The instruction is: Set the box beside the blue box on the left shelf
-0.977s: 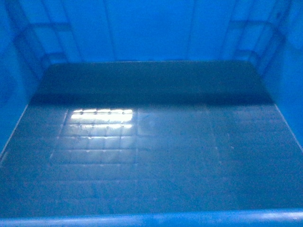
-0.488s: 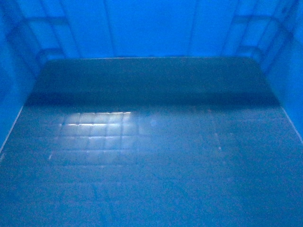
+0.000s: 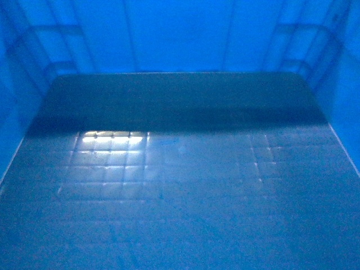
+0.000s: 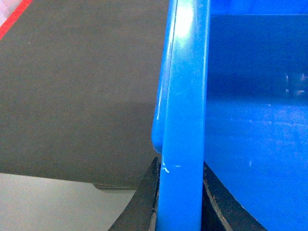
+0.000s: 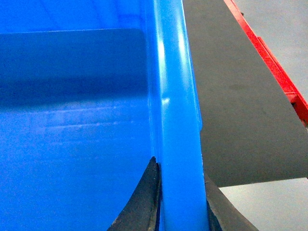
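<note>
The box's bright-blue inside fills the head view: its grid-patterned floor (image 3: 180,191) with the walls rising around it. In the left wrist view my left gripper (image 4: 180,164) is shut on the box's thick left rim (image 4: 185,91), one black finger on each side. My right gripper (image 5: 180,168) is shut the same way on the right rim (image 5: 175,91). The box hangs above a dark grey shelf board (image 4: 82,86). The other blue box is out of view.
The dark board has a red edge at the far left (image 4: 12,21) and on the right (image 5: 269,57). Pale grey floor (image 4: 53,202) shows below its near edge on both sides (image 5: 269,207). The box hides everything ahead in the head view.
The box's near rim, seen along the bottom of the head view a second ago, has slipped out of frame. The reflection on the floor shifted slightly. Both grips are unchanged.
</note>
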Robot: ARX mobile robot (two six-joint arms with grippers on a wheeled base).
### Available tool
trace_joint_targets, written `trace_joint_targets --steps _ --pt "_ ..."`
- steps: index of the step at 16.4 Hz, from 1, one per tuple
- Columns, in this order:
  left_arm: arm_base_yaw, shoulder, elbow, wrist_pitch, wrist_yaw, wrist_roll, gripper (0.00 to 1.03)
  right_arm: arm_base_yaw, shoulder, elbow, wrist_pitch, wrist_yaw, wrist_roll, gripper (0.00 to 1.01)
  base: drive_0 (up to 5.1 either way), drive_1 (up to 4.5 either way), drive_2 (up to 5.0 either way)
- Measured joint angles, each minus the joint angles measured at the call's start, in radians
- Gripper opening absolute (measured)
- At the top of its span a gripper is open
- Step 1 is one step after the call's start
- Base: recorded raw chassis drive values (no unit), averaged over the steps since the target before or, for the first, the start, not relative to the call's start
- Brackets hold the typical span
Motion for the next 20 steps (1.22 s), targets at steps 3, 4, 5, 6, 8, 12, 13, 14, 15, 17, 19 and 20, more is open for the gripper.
trace_joint_targets --steps 3,4,5,6,8,12,13,14,15,17,19,20 --pt "0.0 0.001 0.0 0.0 0.0 0.0 0.14 0.0 0.0 0.0 0.0 0.0 0.0 0.12 0.0 0.0 0.0" --pt "0.0 0.001 0.0 0.0 0.0 0.0 0.14 0.0 0.0 0.0 0.0 0.0 0.0 0.12 0.0 0.0 0.0" --pt "0.0 0.001 0.0 0.0 0.0 0.0 0.14 0.0 0.0 0.0 0.0 0.0 0.0 0.12 0.0 0.0 0.0" --pt "0.0 0.001 0.0 0.0 0.0 0.0 0.14 0.0 0.0 0.0 0.0 0.0 0.0 0.12 0.0 0.0 0.0" --pt "0.0 0.001 0.0 0.0 0.0 0.0 0.14 0.0 0.0 0.0 0.0 0.0 0.0 0.12 0.0 0.0 0.0" --pt "0.0 0.001 0.0 0.0 0.0 0.0 0.14 0.0 0.0 0.0 0.0 0.0 0.0 0.12 -0.8 -0.77 -0.8" --pt "0.0 0.001 0.0 0.0 0.0 0.0 0.14 0.0 0.0 0.0 -0.001 0.0 0.0 0.12 -1.5 -1.55 -1.5" --pt "0.0 0.001 0.0 0.0 0.0 0.0 0.14 0.0 0.0 0.0 -0.001 0.0 0.0 0.12 -1.5 -1.55 -1.5" --pt "0.0 0.001 0.0 0.0 0.0 0.0 0.14 0.0 0.0 0.0 -0.001 0.0 0.0 0.12 -1.5 -1.55 -1.5" --pt "0.0 0.001 0.0 0.0 0.0 0.0 0.14 0.0 0.0 0.0 0.0 0.0 0.0 0.12 -1.5 -1.55 -1.5" --pt "0.0 0.001 0.0 0.0 0.0 0.0 0.14 0.0 0.0 0.0 0.0 0.0 0.0 0.12 -1.6 -1.56 -1.6" --pt "0.0 0.001 0.0 0.0 0.0 0.0 0.14 0.0 0.0 0.0 0.0 0.0 0.0 0.12 -1.6 -1.56 -1.6"
